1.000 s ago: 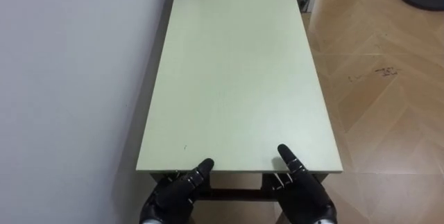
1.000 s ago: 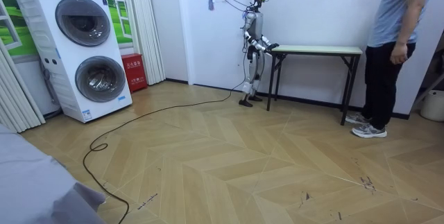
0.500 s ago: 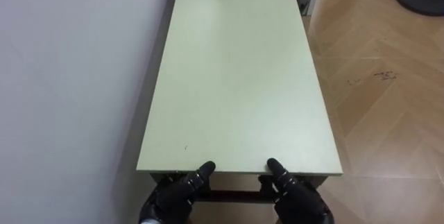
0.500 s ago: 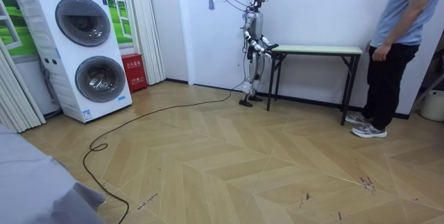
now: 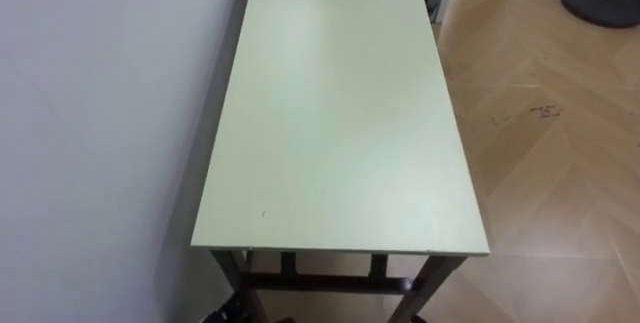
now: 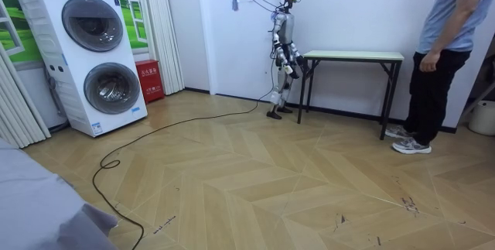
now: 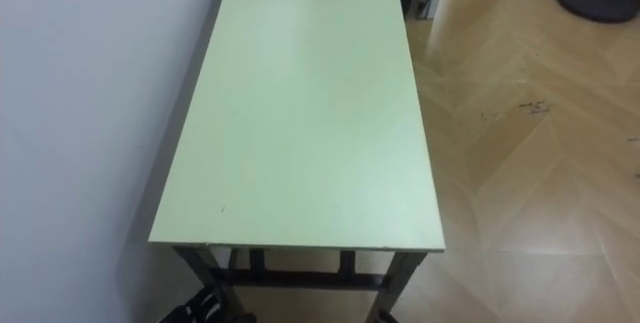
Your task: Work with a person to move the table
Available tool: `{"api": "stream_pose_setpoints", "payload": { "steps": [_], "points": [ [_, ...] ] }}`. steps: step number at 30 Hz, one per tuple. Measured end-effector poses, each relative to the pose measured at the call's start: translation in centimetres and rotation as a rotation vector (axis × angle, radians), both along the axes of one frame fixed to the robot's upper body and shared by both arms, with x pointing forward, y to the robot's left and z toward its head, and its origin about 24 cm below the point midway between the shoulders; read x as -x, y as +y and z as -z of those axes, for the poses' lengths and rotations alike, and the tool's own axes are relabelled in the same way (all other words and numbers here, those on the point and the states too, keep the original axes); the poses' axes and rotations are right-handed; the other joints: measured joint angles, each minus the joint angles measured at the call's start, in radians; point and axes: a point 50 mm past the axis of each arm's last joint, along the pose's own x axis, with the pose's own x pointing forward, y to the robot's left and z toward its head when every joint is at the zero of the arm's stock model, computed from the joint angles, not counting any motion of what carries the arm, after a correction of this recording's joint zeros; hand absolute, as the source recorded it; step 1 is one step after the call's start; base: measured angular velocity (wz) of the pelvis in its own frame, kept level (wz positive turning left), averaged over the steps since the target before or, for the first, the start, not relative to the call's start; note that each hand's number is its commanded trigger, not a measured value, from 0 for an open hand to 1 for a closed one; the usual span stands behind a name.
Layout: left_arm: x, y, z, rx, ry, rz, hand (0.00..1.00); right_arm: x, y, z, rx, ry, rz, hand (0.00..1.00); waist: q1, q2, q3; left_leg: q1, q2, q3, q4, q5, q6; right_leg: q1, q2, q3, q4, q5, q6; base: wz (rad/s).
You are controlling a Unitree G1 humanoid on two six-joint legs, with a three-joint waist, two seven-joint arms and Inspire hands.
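Stands at the near short end of the long pale-green rectangular desk with dark metal legs [image 5: 340, 113], bare on top, all legs on the herringbone wood floor [image 5: 540, 153], its long edge on the left-hand side just beside the white wall [image 5: 100, 113]. Most likely the step of taking hold before any lift, not yet done: left hand [image 7: 205, 309] low at the bottom of the eye view, under the near edge and beside the near left leg; right hand [image 6: 295, 63] low by the same end in the room view. Cannot tell whether the fingers of either are released or clenched, and no hold on the desk to be seen. To do it well, bring both hands up to the near edge just above them, set well apart toward the two corners and clear of the dark crossbar [image 5: 330, 283] between the near legs, thumbs on top and fingers curled beneath the board, both at one height so the top stays level. Hold off lifting until the far end is taken: person in a blue shirt and dark trousers [image 6: 442, 49] at the end farthest from the hands, with a hand [image 6: 428, 62] at the hip and apart from the desk. Then raise gently and evenly, ease away from the wall before turning so the long edge does not scrape, take short steps, and mind the dark round stand base [image 5: 600, 1] on the floor far ahead on the right-hand side.
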Motion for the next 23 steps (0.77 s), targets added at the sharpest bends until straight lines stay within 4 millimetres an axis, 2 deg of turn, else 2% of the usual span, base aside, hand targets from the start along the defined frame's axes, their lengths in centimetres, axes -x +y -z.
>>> {"api": "stream_pose_setpoints", "payload": {
  "steps": [9,14,18,23],
  "points": [
    [0.8,1.1,0.3,-0.076,0.02,-0.038,0.0,2.4,-0.9,0.6,0.043,0.084,0.036,0.0,0.015,0.003,-0.002,0.007,0.001,0.001,0.0,-0.002,-0.003,0.014,0.0,-0.007,-0.001,0.0,0.0,0.0],
    [1.6,1.0,0.7,-0.13,0.036,0.015,0.0,3.7,-1.2,1.0,0.074,0.134,0.027,0.0,0.014,0.007,-0.0006,0.023,0.003,0.001,-0.003,-0.006,-0.005,0.029,0.0,-0.028,-0.002,0.0,0.0,-0.01],
    [2.8,1.1,1.4,-0.172,0.1,0.008,0.0,4.9,-2.1,1.1,0.137,0.189,0.06,0.0,0.015,0.01,-0.011,0.024,0.005,0.001,-0.004,-0.009,-0.008,0.031,0.004,-0.035,-0.017,0.001,-0.002,-0.02],
    [5.1,1.5,2.2,-0.272,0.22,0.0,0.0,6.1,-2.1,1.5,0.184,0.258,0.143,0.0,0.015,0.008,-0.0141,0.051,0.013,0.004,-0.007,-0.012,-0.015,0.05,0.011,-0.028,-0.019,0.002,-0.003,-0.01]
  ]
}}
